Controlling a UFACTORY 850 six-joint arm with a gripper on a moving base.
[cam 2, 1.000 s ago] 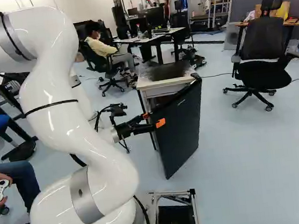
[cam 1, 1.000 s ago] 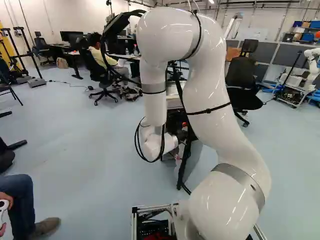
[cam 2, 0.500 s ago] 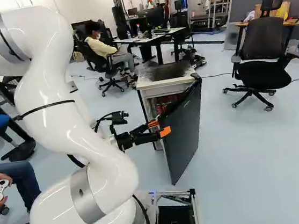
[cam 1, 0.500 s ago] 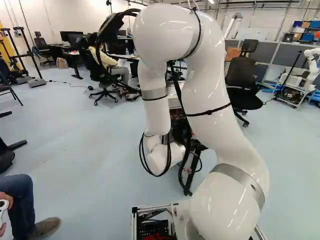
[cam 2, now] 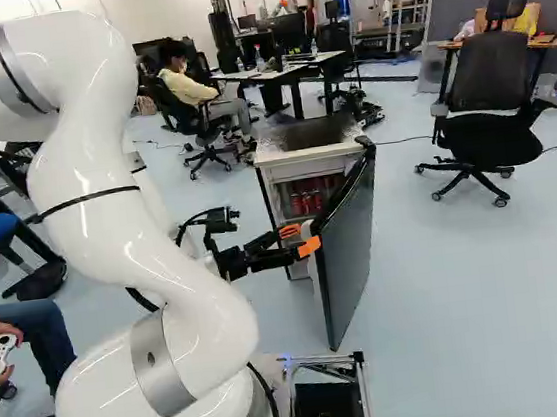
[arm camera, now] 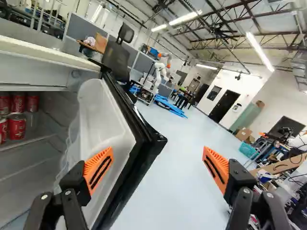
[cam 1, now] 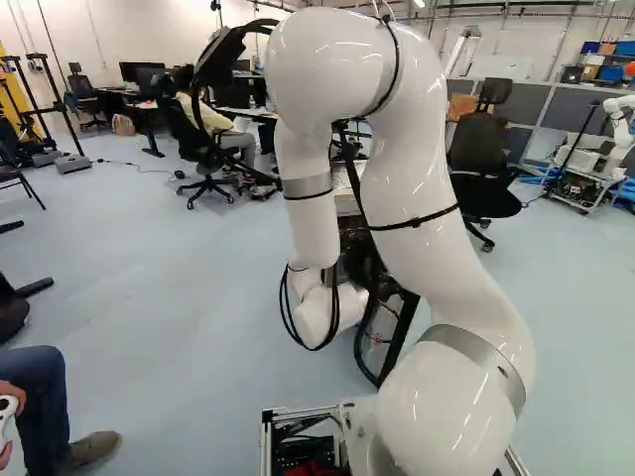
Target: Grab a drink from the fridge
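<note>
Right of centre in right base view: fridge door (cam 2: pixel 352 250) open, red cans (cam 2: pixel 306 203) showing inside; gripper (arm camera: pixel 157 160) spread wide, holding nothing; grasping and removing drink left to do.

Black office chairs (cam 2: pixel 488 79) and grey partitions (arm camera: pixel 82 28) stand on pale blue floor (cam 1: pixel 159 297) beneath strip lights (arm camera: pixel 259 51).

The arm (cam 1: pixel 412 188) hides the gripper (cam 2: pixel 299 239) and most of the fridge (cam 2: pixel 306 139) in the left base view. In the right base view, the door (cam 2: pixel 351 245) covers the fridge's right inside. The wrist view's edge cuts off red cans (arm camera: pixel 17 127); far right in the left base view, another robot (cam 1: pixel 623 127) is cropped.
</note>
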